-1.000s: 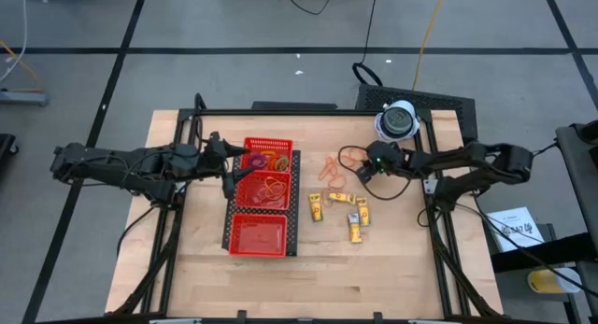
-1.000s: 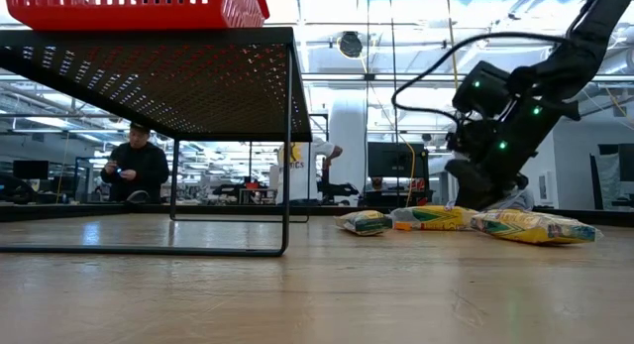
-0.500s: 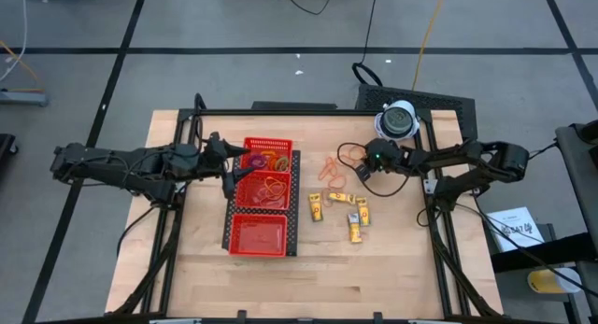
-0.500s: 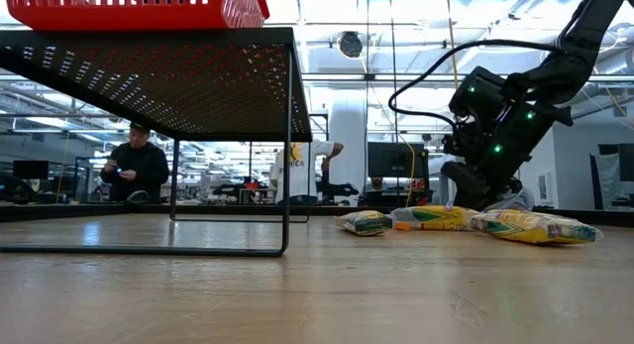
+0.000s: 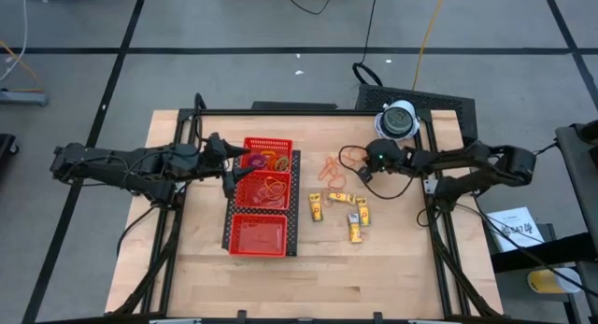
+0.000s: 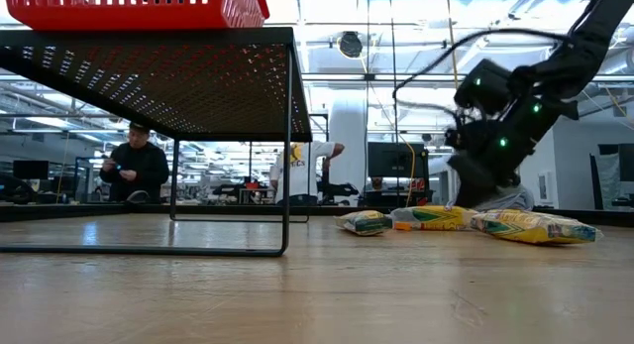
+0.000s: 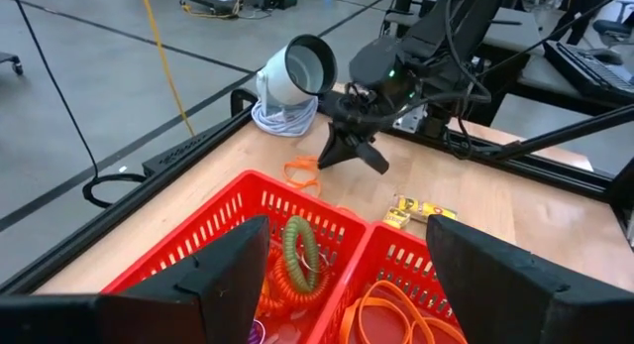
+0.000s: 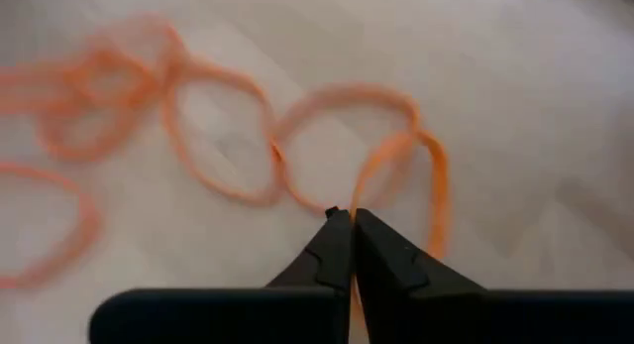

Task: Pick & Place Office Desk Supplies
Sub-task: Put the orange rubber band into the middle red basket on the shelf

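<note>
L arm: gripper [image 5: 227,165] hovers over the far-left edge of the red tray [image 5: 235,236], fingers [image 7: 220,275] spread wide, holding nothing.

Tray: 3 compartments in a row. Far compartment holds rings [image 5: 268,160] and coiled bands; mid compartment holds orange bands [image 5: 269,189]; near compartment contents can't be made out.

Table centre, right of tray: yellow sticks [image 5: 317,207] w/ dark ends, scattered, well apart from both grippers. Loose orange loops [image 5: 329,168] lie beyond the sticks, between tray and R gripper.

R arm: gripper [image 5: 359,174] down at the table, just right of the loops. Fingertips [image 8: 342,247] pressed together; wrist view shows the tips meeting at the strand of one loop [image 8: 396,156]. Whether the strand is actually pinched: can't tell. Other loops fan out ahead of the tips, flat on the wood.

White dome [image 5: 398,119] sits at the far right corner, near R arm.
</note>
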{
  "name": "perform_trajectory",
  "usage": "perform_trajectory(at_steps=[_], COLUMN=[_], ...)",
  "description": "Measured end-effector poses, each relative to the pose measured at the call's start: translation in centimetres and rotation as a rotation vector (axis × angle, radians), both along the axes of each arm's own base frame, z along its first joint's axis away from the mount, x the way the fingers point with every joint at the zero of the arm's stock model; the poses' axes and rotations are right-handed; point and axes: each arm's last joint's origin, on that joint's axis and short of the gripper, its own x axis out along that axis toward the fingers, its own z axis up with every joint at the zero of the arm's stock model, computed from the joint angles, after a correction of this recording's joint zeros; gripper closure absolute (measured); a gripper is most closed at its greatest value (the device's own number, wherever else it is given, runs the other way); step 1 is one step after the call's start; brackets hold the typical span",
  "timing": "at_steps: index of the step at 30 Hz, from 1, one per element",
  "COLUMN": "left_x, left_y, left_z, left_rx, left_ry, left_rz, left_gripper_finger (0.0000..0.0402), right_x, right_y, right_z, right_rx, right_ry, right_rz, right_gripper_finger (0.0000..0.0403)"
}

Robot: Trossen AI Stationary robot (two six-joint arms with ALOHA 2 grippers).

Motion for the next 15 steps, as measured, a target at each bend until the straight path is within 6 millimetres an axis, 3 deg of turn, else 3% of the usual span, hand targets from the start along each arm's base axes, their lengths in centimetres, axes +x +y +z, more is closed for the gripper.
perform_trajectory(at_steps=[9, 15], left_x=[0.0, 0.6], left_y=[0.0, 0.0], left_z=[0.0, -0.4], left_rx=[-0.004, -0.003], left_ry=[-0.002, 0.018], left_rz=[0.001, 0.001], left_gripper_finger=[0.0117, 0.0117], right_x=[0.8, 2.1], right_y=[0.9, 1.8], right_z=[3.3, 5.1], right_rx=[-0.107, -0.162], right_ry=[-0.211, -0.407], right_rz=[0.078, 0.235], right_gripper_finger=[0.0402, 0.0402])
